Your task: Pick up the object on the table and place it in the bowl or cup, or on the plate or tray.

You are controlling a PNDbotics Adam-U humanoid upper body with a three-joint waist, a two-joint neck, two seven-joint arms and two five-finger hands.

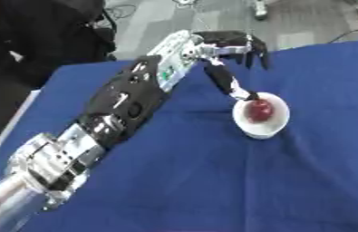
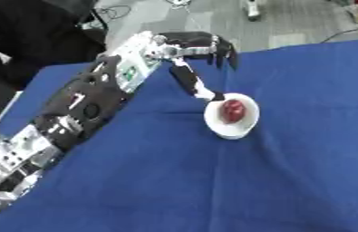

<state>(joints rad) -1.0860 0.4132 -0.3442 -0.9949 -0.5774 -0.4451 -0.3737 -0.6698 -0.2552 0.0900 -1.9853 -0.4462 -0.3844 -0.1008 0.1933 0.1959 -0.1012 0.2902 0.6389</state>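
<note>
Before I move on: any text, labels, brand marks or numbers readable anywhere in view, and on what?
No text can be read.
Left hand and forearm: a small green patch on the silver forearm panel, too blurred to tell if it bears lettering.
White bowl: plain, no mark visible.
Red object in the bowl: no label visible.
Blue tablecloth: no print.
</note>
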